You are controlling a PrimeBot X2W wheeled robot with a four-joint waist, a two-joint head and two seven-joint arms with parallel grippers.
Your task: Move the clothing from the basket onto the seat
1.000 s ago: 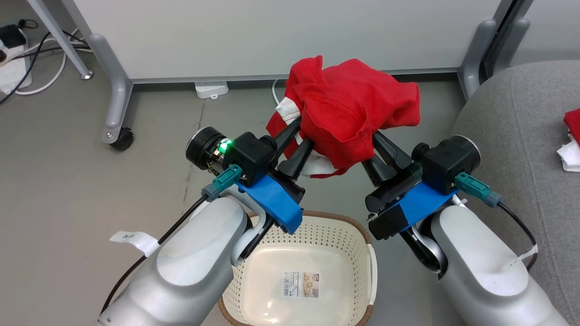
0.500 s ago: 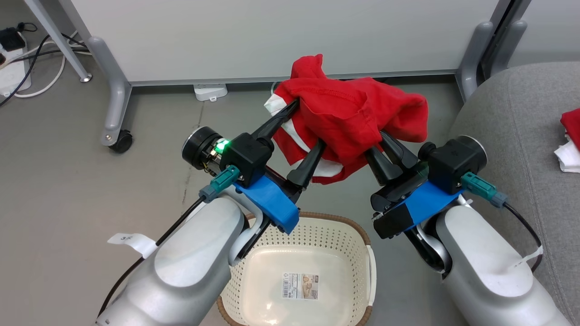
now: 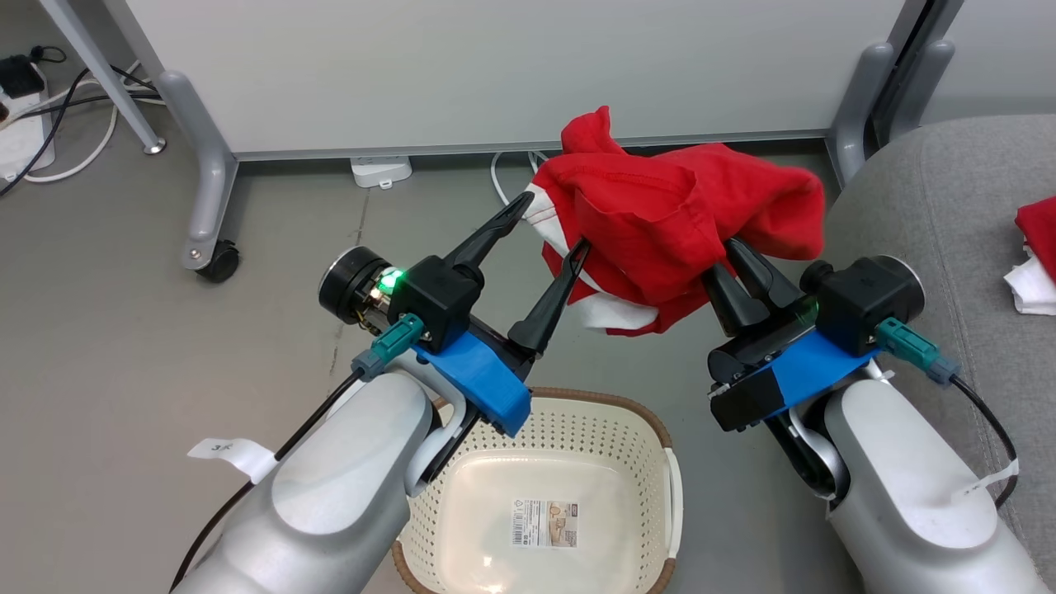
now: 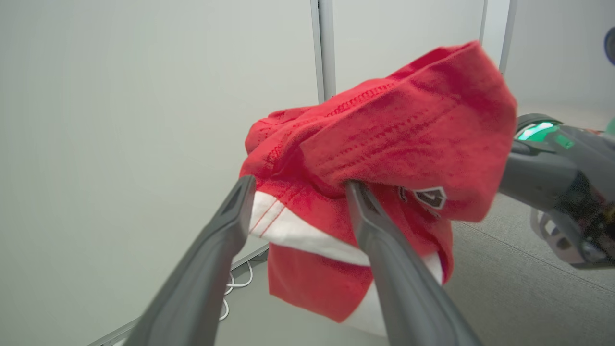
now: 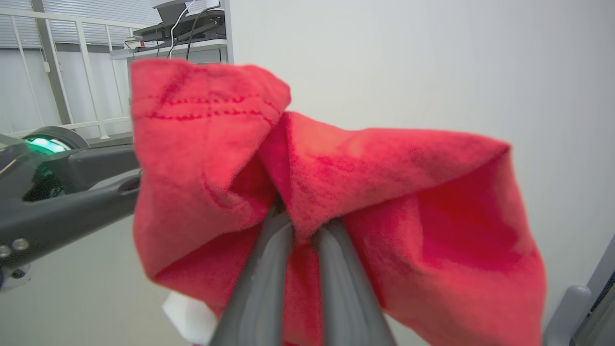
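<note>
Your basket [image 3: 627,408] sat on grey floor [image 3: 124,346], with a white partition [image 3: 495,66] behind it. Two reds: one jersey [image 3: 660,223] hung above the basket, pinched in your closed right gripper [image 3: 730,264]. The left gripper [image 3: 556,221] was spread wide, gripping nothing. The other jersey [image 3: 1041,227] lay on the seat [image 3: 932,190], right of the basket.

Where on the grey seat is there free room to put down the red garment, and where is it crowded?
The seat is bare from its rounded corner by the grey post across its middle. It is crowded at the head view's right edge, where another red garment already lies.
</note>
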